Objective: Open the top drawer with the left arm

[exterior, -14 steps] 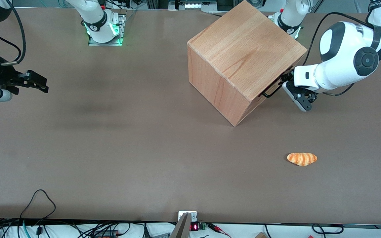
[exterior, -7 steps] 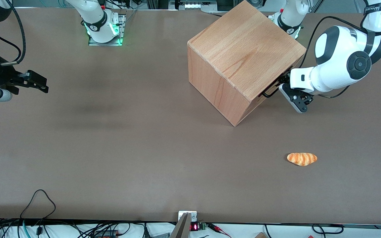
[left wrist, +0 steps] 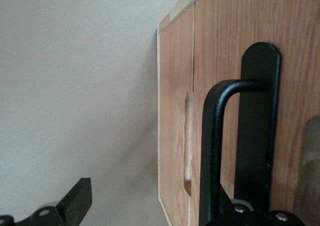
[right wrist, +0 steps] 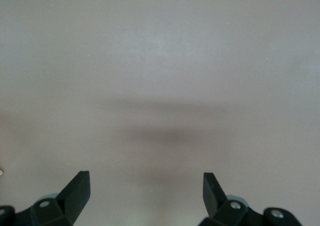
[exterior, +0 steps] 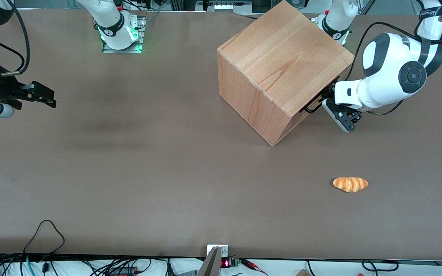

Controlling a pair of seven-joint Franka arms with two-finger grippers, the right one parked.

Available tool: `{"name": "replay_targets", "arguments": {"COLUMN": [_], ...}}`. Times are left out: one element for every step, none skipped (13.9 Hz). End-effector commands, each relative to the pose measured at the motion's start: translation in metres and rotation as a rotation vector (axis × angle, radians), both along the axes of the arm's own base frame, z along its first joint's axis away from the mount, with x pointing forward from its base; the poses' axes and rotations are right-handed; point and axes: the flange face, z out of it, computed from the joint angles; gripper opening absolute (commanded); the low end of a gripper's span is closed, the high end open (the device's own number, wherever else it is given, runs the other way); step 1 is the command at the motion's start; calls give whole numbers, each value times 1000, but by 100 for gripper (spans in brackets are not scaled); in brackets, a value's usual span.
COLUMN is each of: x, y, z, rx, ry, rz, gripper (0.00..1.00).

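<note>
The beech cube cabinet (exterior: 282, 57) stands at an angle on the brown table, toward the working arm's end. Just under its top board is the top drawer (left wrist: 300, 61), whose front sits flush with the cabinet and carries a thin black wire handle (exterior: 313, 107) (left wrist: 214, 136). The left arm (exterior: 390, 76) reaches down to that front. Its gripper (exterior: 326, 102) (left wrist: 145, 201) is open and right at the handle. One fingertip (left wrist: 75, 201) hangs over bare table clear of the wood, while the other stands at the handle's bar.
An orange bread roll (exterior: 350, 184) lies on the table nearer the front camera than the cabinet. A second drawer front with a cut-out grip (left wrist: 187, 136) adjoins the top one. Cables run along the table's near edge (exterior: 44, 230).
The left arm's gripper has crept closer to the drawer front and its handle. The cabinet, the drawer and the bread roll have not moved.
</note>
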Motion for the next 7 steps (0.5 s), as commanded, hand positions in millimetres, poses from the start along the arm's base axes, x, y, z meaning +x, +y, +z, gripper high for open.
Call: {"name": "replay_targets", "arguments": {"x": [5, 7, 9, 12, 14, 19, 23], "y": [-1, -1, 0, 1, 3, 7, 10], "z": [-10, -12, -11, -13, -15, -15, -16], "rx": [-31, -30, -28, -27, -28, -27, -25], "ry": [-24, -31, -51, -61, -69, -98, -127], "rz": [7, 10, 17, 26, 34, 45, 57], "gripper": [100, 100, 100, 100, 100, 100, 100]}}
